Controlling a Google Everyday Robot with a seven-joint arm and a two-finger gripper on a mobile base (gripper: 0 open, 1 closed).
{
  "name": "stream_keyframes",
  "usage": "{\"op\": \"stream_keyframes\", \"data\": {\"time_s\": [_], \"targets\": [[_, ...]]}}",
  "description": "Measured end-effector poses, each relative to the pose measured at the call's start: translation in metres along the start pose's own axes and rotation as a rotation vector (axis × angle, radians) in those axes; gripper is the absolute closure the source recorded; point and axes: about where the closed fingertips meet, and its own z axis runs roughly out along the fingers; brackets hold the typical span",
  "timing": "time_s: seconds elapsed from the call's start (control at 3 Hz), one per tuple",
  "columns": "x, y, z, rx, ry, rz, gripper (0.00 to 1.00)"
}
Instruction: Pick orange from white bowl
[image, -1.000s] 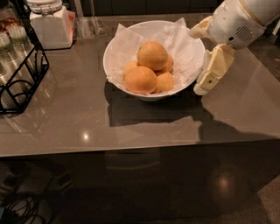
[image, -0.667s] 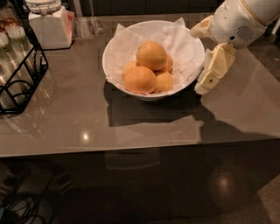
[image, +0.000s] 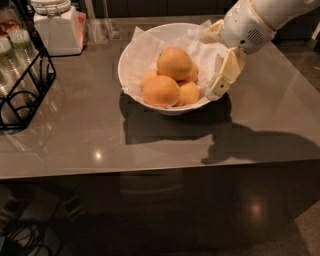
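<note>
The white bowl (image: 131, 75), lined with crumpled white paper, stands on the grey table and holds several oranges. The orange (image: 174, 62), the largest, with dull yellowish skin, sits on top of the pile. A deeper-orange one (image: 161, 91) lies in front of it, with smaller ones beside. My gripper (image: 210, 65) is at the bowl's right rim, just right of the pile. It is open and empty. One finger (image: 227, 72) hangs over the near right rim and the other (image: 212, 32) is at the far right rim.
A black wire rack (image: 22, 92) with bottles stands at the left edge. A white lidded jar (image: 56, 27) and a clear glass (image: 100, 25) stand at the back left. The table's front edge (image: 150, 170) runs below the bowl.
My gripper has moved a little to the left, from beside the bowl to over its right rim. The bowl and oranges have not moved.
</note>
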Motion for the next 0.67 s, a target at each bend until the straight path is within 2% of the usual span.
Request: {"op": "stream_keyframes", "data": {"time_s": [0.33,0.67], "targets": [[-0.005,-0.016,0.022,-0.052,-0.029,-0.007,0.0],[-0.009,-0.028,0.036,-0.085,-0.043,-0.015,0.11]]}}
